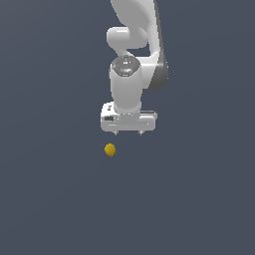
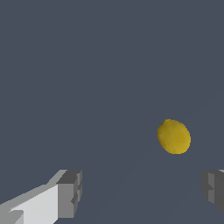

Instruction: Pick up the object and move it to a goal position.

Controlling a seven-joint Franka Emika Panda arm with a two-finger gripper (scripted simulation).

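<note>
Pincer is standing wide open with nothing between its jaws: you are seeing two short fingertips poking down from the white hand in the exterior view, and in the wrist view the two grey pads are sitting far apart with bare floor between them. The arm is hanging straight down over the dark grey floor.

The object, a small mustard-yellow ball, is lying on that floor at about seven o'clock from the pincer in the exterior view, near it but clearly apart and not under the gap. In the wrist view you are finding the ball off the line between the pads, nearer one pad than the other.

You are, by my reading, in the approach step, before any grasp. Next you are needing to shift the hand sideways until the ball is sitting midway between the pads, then lower and close. No goal marker is showing.
</note>
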